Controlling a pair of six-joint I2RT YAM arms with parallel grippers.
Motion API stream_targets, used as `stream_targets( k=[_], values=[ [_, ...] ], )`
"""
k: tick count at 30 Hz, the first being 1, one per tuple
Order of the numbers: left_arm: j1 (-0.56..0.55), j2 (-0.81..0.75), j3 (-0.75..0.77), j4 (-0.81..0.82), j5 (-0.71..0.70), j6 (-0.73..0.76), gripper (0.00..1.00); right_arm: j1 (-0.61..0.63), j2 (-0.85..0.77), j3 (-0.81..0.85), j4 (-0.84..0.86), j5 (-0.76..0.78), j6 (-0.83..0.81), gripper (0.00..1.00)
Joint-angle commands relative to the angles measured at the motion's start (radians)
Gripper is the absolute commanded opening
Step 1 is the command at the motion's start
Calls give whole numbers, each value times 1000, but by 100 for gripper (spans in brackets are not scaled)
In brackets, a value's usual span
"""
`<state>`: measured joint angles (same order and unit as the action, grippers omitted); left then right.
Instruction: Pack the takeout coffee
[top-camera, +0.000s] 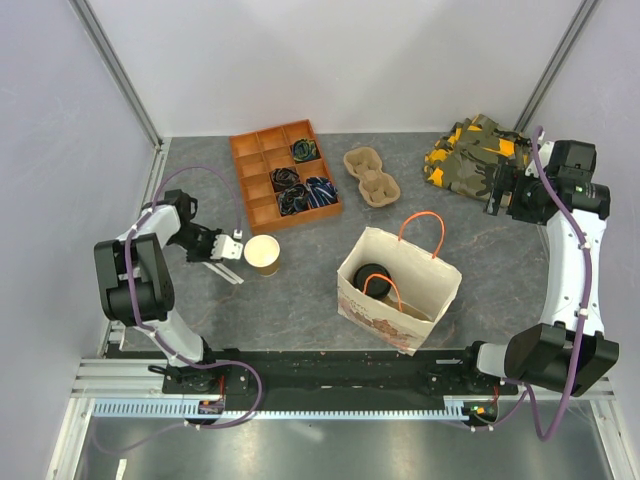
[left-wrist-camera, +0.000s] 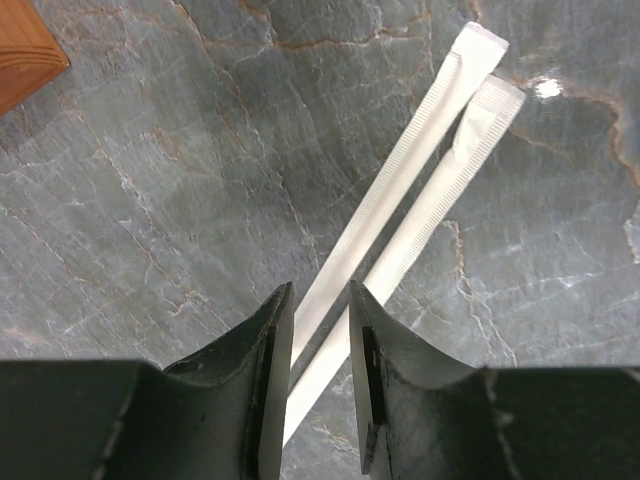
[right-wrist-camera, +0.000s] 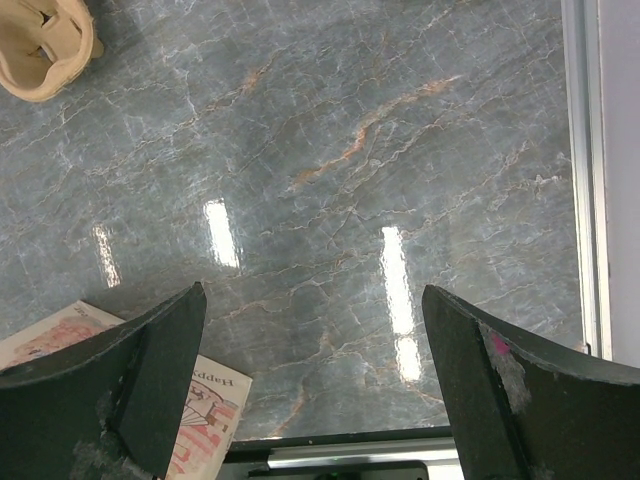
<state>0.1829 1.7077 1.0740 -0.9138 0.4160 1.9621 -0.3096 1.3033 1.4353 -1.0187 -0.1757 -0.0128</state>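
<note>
Finds the takeout coffee (top-camera: 375, 277) down inside the paper bag (top-camera: 405, 305), black lid up, right of centre on the surface (top-camera: 300, 310). Sets the left claw (left-wrist-camera: 322, 300) beside the lidless cup (top-camera: 262, 254), jaws narrowly parted astride 1 of 2 wrapped sticks (left-wrist-camera: 400, 190); cannot tell whether pinched. Leaves the right claw (right-wrist-camera: 312, 292) gaping wide, empty, near the camouflage cloth (top-camera: 470, 155).

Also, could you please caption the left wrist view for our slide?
Left hand straddling one of two wrapped sticks lying on the marbled table.
</note>
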Motion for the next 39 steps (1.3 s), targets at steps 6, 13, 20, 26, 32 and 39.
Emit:
stream_targets(
  k=[6, 13, 20, 26, 32, 39],
  values=[
    [-19, 35, -5, 43, -28, 173, 36, -14, -22, 10, -8, 5, -9, 98],
    [-22, 33, -36, 56, -49, 201, 36, -22, -18, 13, -9, 2, -9, 98],
    [-56, 64, -25, 53, -68, 205, 15, -25, -15, 16, -11, 4, -9, 98],
    [-56, 26, 66, -80, -3, 153, 2, -25, -9, 27, -6, -11, -3, 98],
    [-46, -75, 154, -125, 133, 82, 2, -26, -10, 42, 2, -28, 5, 98],
    [-54, -126, 498, -183, 430, -291, 2, -26, -22, 63, -3, -50, 7, 98]
  ],
)
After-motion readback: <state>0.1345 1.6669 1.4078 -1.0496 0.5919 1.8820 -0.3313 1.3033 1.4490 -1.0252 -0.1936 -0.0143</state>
